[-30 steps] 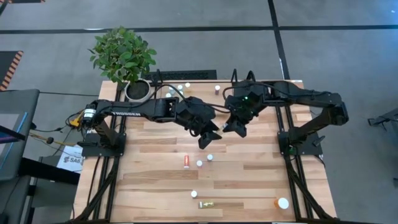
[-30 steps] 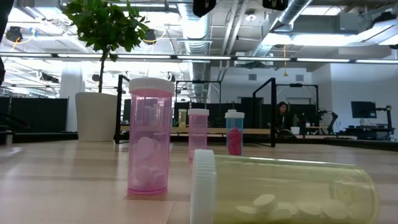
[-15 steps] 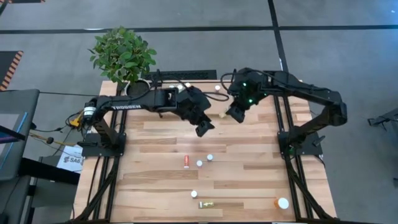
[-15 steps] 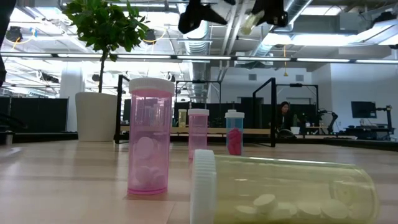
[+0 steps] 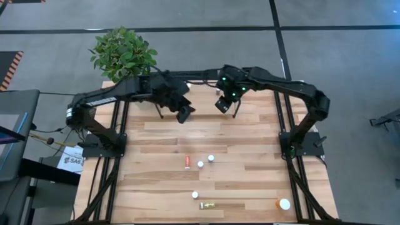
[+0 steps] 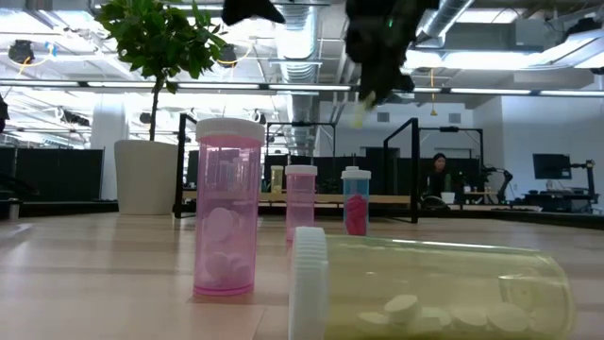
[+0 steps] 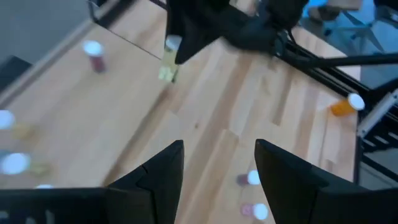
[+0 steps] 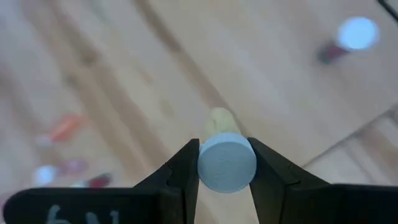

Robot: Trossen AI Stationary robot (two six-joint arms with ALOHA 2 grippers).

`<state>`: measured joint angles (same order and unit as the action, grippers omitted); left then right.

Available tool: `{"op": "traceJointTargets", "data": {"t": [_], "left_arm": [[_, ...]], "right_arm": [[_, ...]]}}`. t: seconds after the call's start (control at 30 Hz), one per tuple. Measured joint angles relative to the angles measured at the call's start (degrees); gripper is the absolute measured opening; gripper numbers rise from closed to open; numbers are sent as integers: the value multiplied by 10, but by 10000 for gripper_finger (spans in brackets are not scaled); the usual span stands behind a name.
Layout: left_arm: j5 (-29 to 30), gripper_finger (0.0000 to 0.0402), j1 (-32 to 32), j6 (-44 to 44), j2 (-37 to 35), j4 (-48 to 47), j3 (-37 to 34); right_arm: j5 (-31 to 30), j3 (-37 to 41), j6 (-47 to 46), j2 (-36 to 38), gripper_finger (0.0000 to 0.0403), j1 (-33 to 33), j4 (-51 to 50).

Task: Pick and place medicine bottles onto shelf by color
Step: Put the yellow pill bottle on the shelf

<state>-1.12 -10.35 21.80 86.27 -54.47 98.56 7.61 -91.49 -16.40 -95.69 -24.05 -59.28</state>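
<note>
My right gripper (image 5: 222,105) hangs over the table's far middle, shut on a yellow medicine bottle (image 6: 359,114) with a white cap. The left wrist view also shows this bottle (image 7: 168,64). My left gripper (image 5: 184,114) is just to its left, open and empty (image 7: 217,155). The shelf (image 6: 311,198), a light board in a black frame, stands at the far edge. A red-bodied bottle (image 8: 348,37) stands near it. More bottles stand and lie on the near half of the table: a red one (image 5: 187,162), a yellow one (image 5: 207,205) and a larger orange one (image 5: 282,204). My right gripper pinches the yellow bottle by the sides of its white cap (image 8: 208,167) between its two fingers. The fingers slant down from above. The yellow body (image 8: 217,121) points away below the fingertips, tilted, and the bottle is clear of the table.
A potted plant (image 5: 123,56) stands at the far left corner. In the low view, pink bottles (image 6: 226,208) stand upright and a lying yellow one (image 6: 434,293) is close to the camera. Bare planks lie between the arms and these bottles.
Both grippers have moved toward the table's far edge and to the left. My right gripper has carried the yellow bottle along, sinking and tipping more steeply downward. My left gripper has drawn back from beside it, still open and empty.
</note>
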Motion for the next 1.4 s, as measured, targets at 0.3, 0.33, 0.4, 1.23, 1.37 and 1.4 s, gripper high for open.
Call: {"op": "traceJointTargets", "data": {"t": [0.3,0.33,0.4,1.23,1.37,1.4], "left_arm": [[51,183,1,-43,-63,-1,0],[56,183,1,-51,-68,-1,0],[63,183,1,-66,-75,-1,0],[65,183,-34,-101,-74,5,0],[65,183,-34,-101,-74,6,0],[65,183,-34,-101,-74,7,0]], "right_arm": [[-74,0,-33,-84,129,-21,-2],[-81,0,-39,-90,129,-21,0],[-93,-1,-50,-102,129,-20,-2],[-141,-22,365,-115,129,-4,9],[-162,-21,399,-115,129,-4,8],[-168,-21,406,-115,129,-6,8]]}}
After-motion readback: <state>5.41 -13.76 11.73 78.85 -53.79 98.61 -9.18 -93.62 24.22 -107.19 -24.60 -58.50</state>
